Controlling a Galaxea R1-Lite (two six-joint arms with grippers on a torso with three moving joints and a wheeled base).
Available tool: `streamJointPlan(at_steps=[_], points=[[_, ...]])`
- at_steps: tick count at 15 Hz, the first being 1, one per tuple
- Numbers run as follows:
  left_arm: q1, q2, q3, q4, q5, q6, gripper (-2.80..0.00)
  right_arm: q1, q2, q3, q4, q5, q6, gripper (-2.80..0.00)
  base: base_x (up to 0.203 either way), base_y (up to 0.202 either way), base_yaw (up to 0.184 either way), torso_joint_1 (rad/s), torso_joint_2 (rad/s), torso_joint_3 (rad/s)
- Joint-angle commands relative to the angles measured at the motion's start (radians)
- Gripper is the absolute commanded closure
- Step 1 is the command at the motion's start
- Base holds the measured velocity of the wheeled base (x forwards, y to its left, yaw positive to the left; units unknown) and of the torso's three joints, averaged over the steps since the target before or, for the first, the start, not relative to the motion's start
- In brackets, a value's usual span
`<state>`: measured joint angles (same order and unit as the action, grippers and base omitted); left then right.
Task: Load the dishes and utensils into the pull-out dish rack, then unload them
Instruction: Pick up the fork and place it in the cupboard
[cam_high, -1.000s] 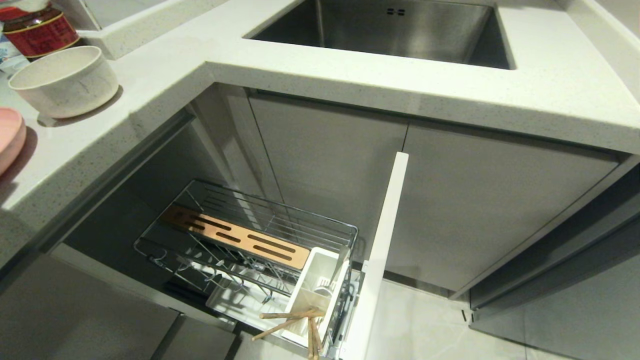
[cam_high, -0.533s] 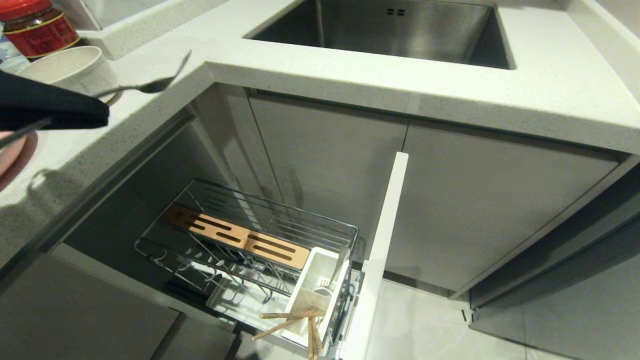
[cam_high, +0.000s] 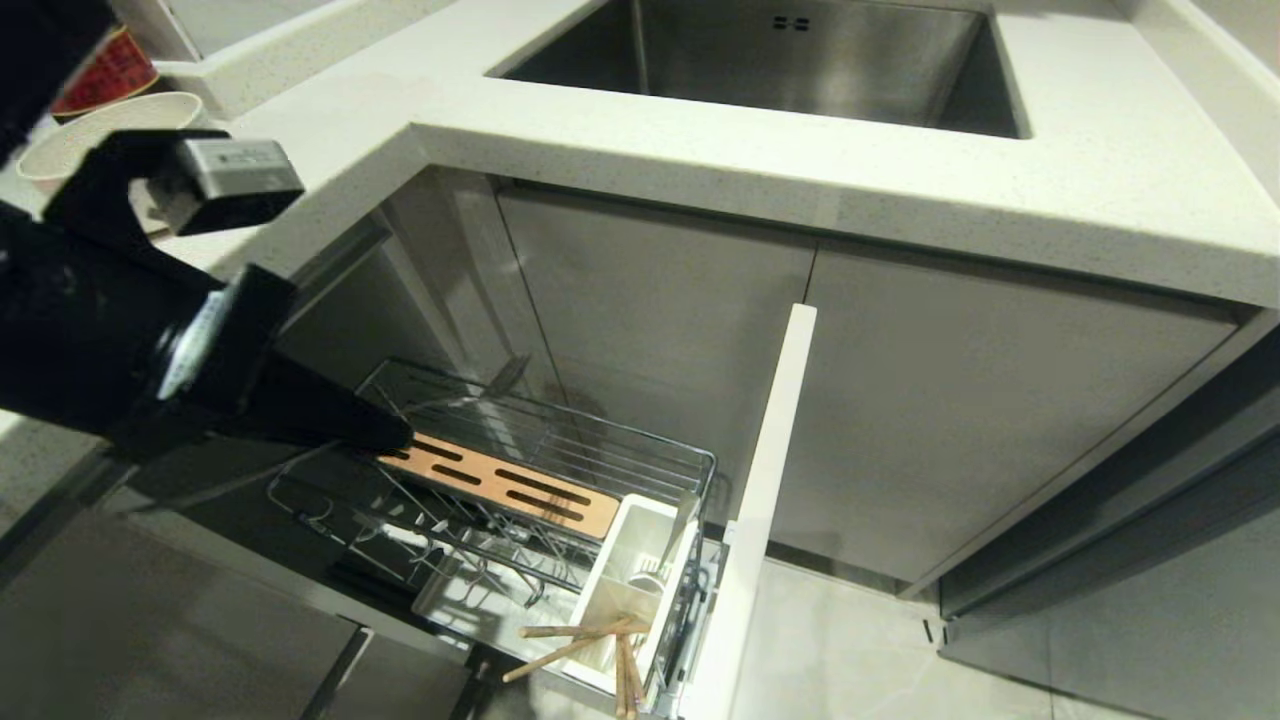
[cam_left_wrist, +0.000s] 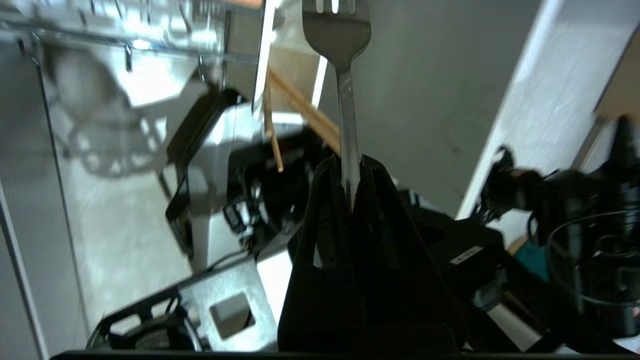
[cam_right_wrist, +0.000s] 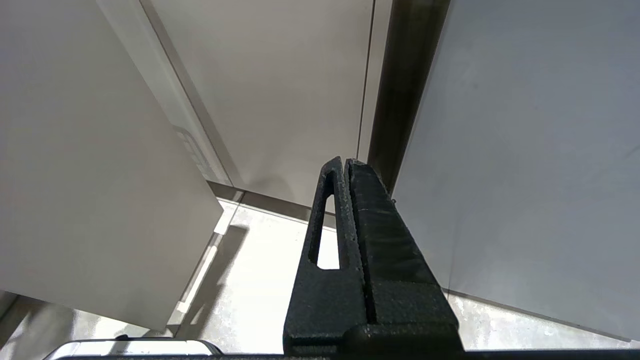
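Holding (head view): the left gripper (cam_high: 385, 438) hangs over the far, inner end of the dish rack (cam_high: 500, 480), its jaws pinched on a fork (cam_high: 480, 392) whose tines point toward the grey cabinet doors.
Rack: pulled out under the counter (cam_high: 700, 170), with a slotted wooden strip (cam_high: 500, 487) along the wire basket and a white holder (cam_high: 630, 590) at the end by the white cabinet front (cam_high: 760, 500).
Chopsticks (cam_high: 580, 645): lying crossed over the holder's near edge.
Bowl (cam_high: 90, 130): on the counter's left side, partly hidden by the arm; a red jar (cam_high: 100, 75) stands behind it.
Sink (cam_high: 780, 60): set in the counter's far side.
Left wrist view: the fingers (cam_left_wrist: 320, 220) are clamped on the fork's handle (cam_left_wrist: 348, 135), tines outward; the chopsticks (cam_left_wrist: 300, 110) show beyond.
Right wrist view: the right gripper (cam_right_wrist: 346, 165) is closed on nothing, parked facing cabinet panels above the floor (cam_right_wrist: 270, 280).
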<state>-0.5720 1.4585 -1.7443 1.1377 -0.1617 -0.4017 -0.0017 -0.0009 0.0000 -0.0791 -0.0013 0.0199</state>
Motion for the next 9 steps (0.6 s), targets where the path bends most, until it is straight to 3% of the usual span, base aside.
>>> streamJointPlan(at_steps=[1, 9], points=[[-0.028, 0.103, 0.003, 0.037, 0.002, -0.004, 0.0, 0.0, 0.001, 0.027, -0.001, 0.0, 0.0, 0.0, 0.0, 0.0, 0.0, 0.0, 0.0, 0.0], [-0.088, 0.267, 0.045, 0.063, 0.001, -0.011, 0.0, 0.0, 0.001, 0.027, -0.001, 0.0, 0.0, 0.0, 0.0, 0.0, 0.0, 0.0, 0.0, 0.0]])
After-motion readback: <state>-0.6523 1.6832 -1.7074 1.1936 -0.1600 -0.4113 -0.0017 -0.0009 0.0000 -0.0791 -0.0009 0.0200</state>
